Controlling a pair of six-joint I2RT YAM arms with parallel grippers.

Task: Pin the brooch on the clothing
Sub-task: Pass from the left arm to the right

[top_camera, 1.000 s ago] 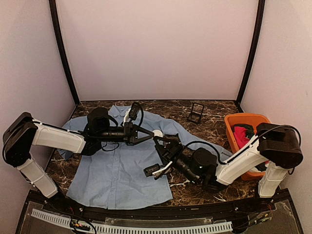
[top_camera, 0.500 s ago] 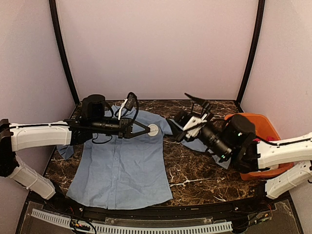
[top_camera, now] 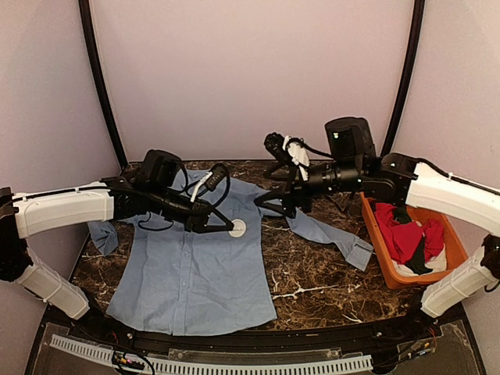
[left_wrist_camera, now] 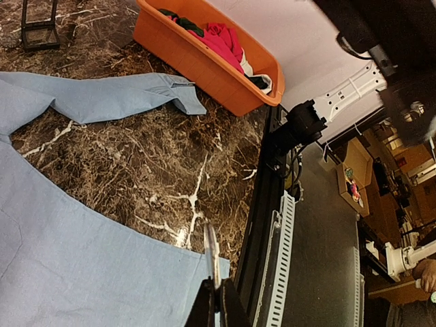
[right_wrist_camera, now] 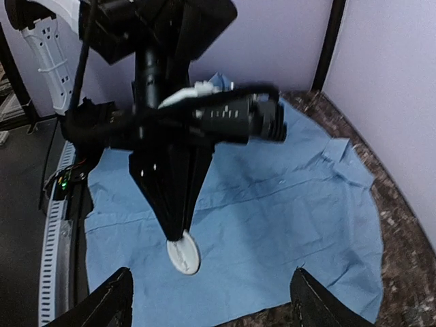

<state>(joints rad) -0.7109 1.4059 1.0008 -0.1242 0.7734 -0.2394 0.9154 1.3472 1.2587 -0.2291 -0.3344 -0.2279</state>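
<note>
The clothing, a light blue shirt (top_camera: 195, 266), lies spread flat on the marble table, collar toward the back; it also shows as the shirt (left_wrist_camera: 68, 272) and the shirt (right_wrist_camera: 286, 225). The brooch (top_camera: 238, 228) is a round white disc. My left gripper (top_camera: 229, 227) is shut on its edge and holds it well above the shirt's front. The left wrist view shows the brooch (left_wrist_camera: 211, 248) edge-on in the left gripper (left_wrist_camera: 218, 300). My right gripper (top_camera: 273, 205) hangs open and empty above the shirt's far right shoulder, facing the brooch (right_wrist_camera: 183, 255). Its wrist view shows the right gripper (right_wrist_camera: 211, 272) spread wide.
An orange basin (top_camera: 375, 234) holding a red garment (top_camera: 402, 238) stands at the right edge. A shirt sleeve (top_camera: 336, 238) stretches toward it. A small black stand (left_wrist_camera: 37, 27) sits at the back. A black rail (top_camera: 234, 344) borders the table's near edge.
My right arm has let go, lifted away from the brooch and swung up to the back right, jaws now wide. The left gripper has carried the brooch slightly nearer and lower.
</note>
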